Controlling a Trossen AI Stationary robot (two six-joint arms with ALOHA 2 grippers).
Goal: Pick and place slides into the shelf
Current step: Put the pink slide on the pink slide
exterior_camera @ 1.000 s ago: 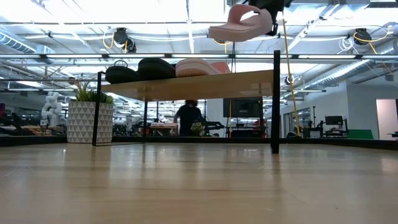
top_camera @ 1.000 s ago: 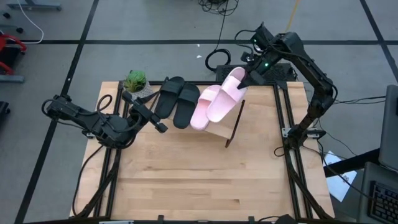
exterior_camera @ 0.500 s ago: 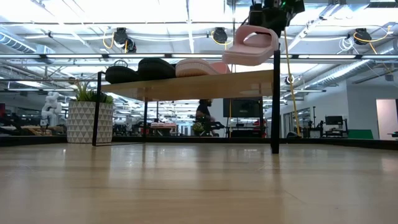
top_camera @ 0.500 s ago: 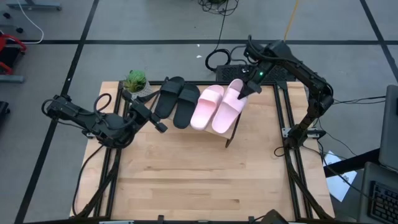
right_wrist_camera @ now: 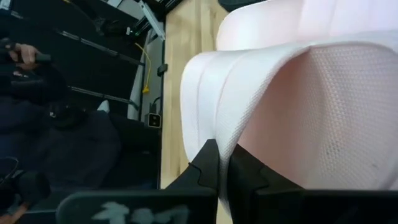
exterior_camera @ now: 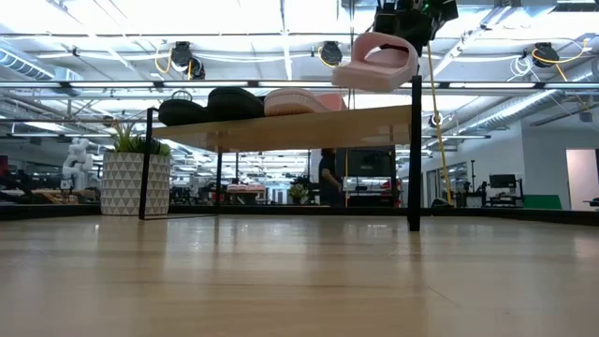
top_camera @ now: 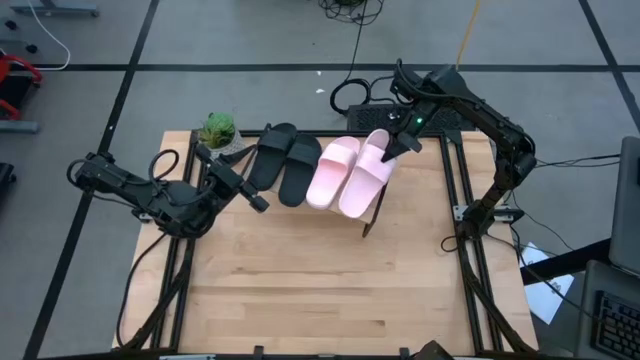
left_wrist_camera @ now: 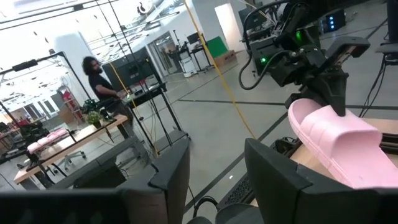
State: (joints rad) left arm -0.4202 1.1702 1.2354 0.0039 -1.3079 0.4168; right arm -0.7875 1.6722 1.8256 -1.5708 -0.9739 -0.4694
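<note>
The right claw (top_camera: pixel 400 138) is clamped on the strap edge of a pale pink slide (top_camera: pixel 363 172). In the right wrist view its fingers (right_wrist_camera: pixel 208 163) are nearly together, with only the thin strap wall (right_wrist_camera: pixel 273 112) between them. In the low view the right claw (exterior_camera: pixel 404 21) hangs above the held slide (exterior_camera: pixel 376 64), which sits just above the right end of the shelf (exterior_camera: pixel 309 126); whether the sole touches the plank cannot be told. The held slide lies roughly level there.

From above, the held slide is at the right end of the row, just beside the second pink slide (top_camera: pixel 330 172) and touching it along its side. To the left of the pink pair lie the two black slides (top_camera: pixel 285 160), side by side on the shelf. A small potted plant (top_camera: pixel 218 130) stands at the left end of the shelf, on the wooden surface (top_camera: pixel 320 280).

The left claw (top_camera: pixel 255 200) is over the surface, in front of the black slides and apart from them. In the left wrist view its fingers (left_wrist_camera: pixel 168 171) are spread with a clear gap and hold nothing. That view also shows the pink slide (left_wrist_camera: pixel 333 140) gripped by the other arm farther off, and a person (left_wrist_camera: pixel 99 78) in the room behind.
</note>
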